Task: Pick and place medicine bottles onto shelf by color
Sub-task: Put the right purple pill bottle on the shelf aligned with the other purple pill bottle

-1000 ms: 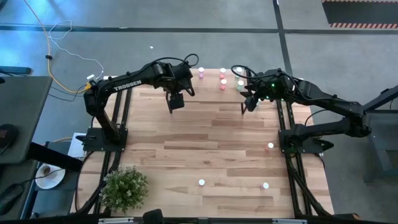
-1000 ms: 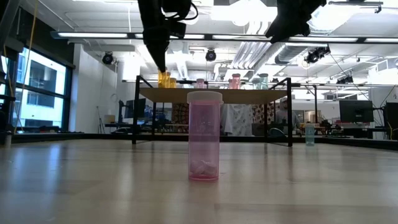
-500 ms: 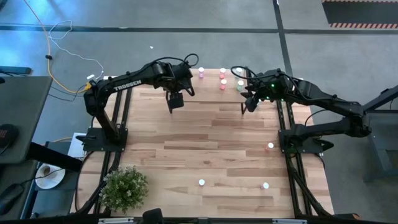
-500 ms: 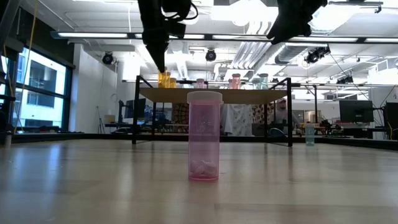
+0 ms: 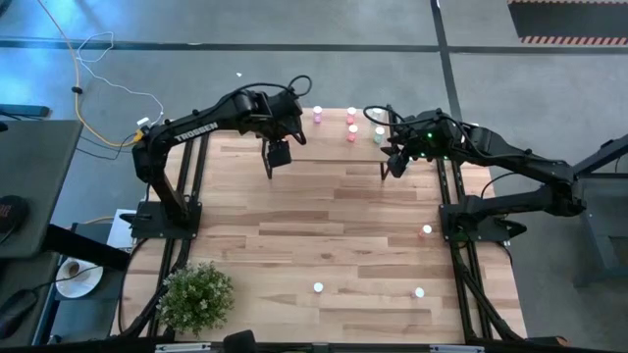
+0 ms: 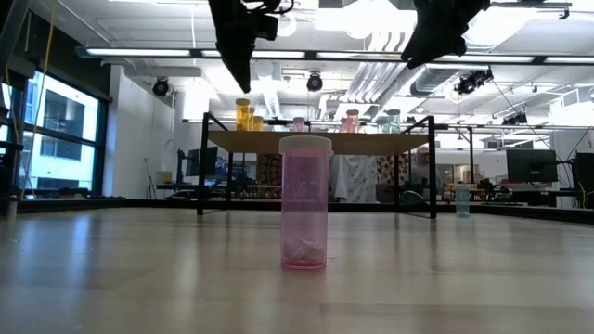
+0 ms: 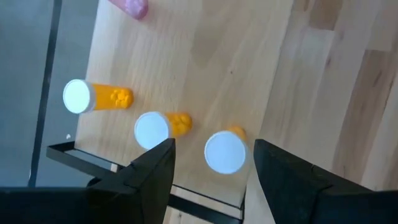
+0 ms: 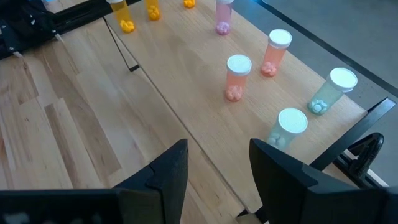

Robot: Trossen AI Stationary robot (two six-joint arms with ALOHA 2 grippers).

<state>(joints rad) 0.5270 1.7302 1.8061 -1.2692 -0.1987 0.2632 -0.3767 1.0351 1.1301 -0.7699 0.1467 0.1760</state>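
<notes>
The shelf (image 6: 320, 141) stands at the table's far edge. Three orange medicine bottles (image 7: 152, 129) with white caps stand upright on its left end. Further right on it stand a pink-purple bottle (image 8: 222, 15), two red ones (image 8: 238, 76) and two pale green ones (image 8: 286, 127). My left gripper (image 7: 211, 180) hangs open above the orange bottles, clear of their caps, holding nothing. My right gripper (image 8: 217, 174) hangs open and empty in front of the shelf's right end. A pink bottle (image 6: 304, 202) stands on the table near its front edge.
Three more loose bottles (image 5: 419, 292) (image 5: 427, 230) stand on the tabletop's right half. A potted plant (image 5: 196, 294) sits at the near left corner. The shelf's thin black legs (image 6: 201, 167) rise from the table at the far edge.
My left gripper has risen straight up from the orange bottles on the shelf's left end, still open. The orange bottle that its fingers hid in the low view now shows standing on the shelf.
</notes>
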